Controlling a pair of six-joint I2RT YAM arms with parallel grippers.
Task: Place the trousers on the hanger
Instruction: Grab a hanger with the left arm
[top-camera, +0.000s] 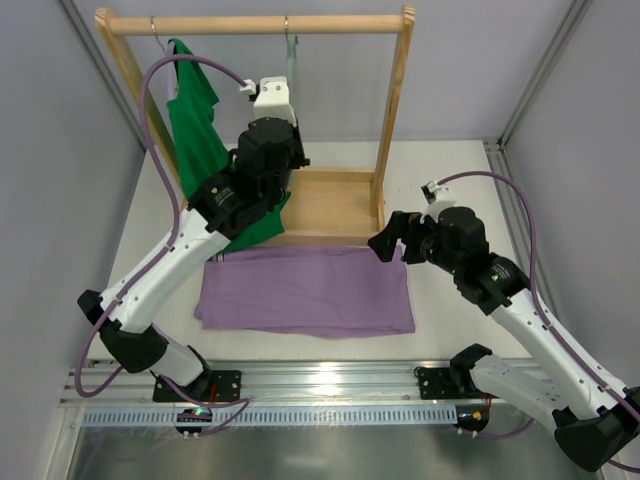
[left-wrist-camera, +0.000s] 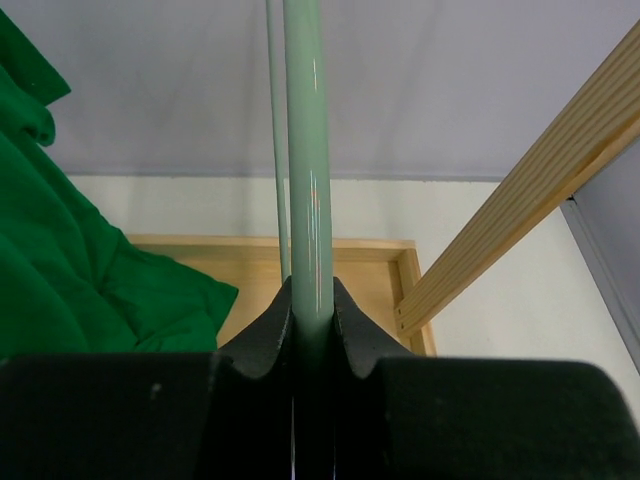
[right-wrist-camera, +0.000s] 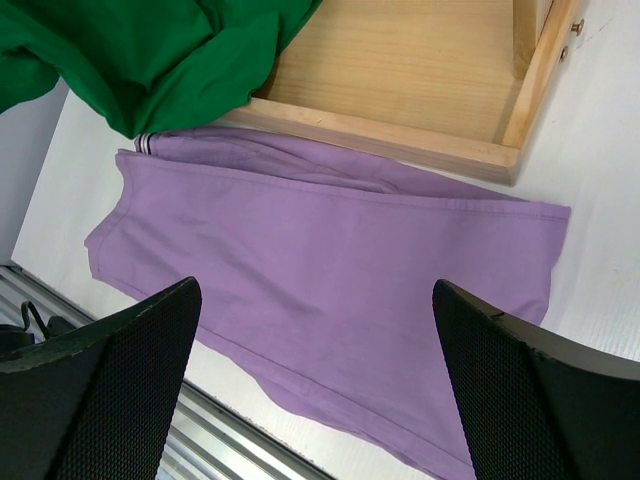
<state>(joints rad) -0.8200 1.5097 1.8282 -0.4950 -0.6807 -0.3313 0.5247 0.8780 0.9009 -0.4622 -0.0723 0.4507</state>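
The lilac trousers (top-camera: 305, 290) lie folded flat on the table in front of the rack, and in the right wrist view the trousers (right-wrist-camera: 330, 260) show a small striped waistband edge at the left. The pale grey-green hanger (top-camera: 290, 60) hangs from the wooden rail. My left gripper (top-camera: 280, 92) is raised up to it. In the left wrist view my left gripper (left-wrist-camera: 312, 295) is shut on the hanger (left-wrist-camera: 308, 150), whose bar runs straight up from between the jaws. My right gripper (top-camera: 390, 240) hovers over the trousers' right end. It stands wide open and empty in its own view (right-wrist-camera: 315, 290).
A wooden rack (top-camera: 255, 22) stands at the back on a shallow wooden base tray (top-camera: 330, 205). A dark green T-shirt (top-camera: 200, 130) hangs at the rack's left, its hem spilling onto the tray. A metal rail (top-camera: 300, 390) runs along the near table edge.
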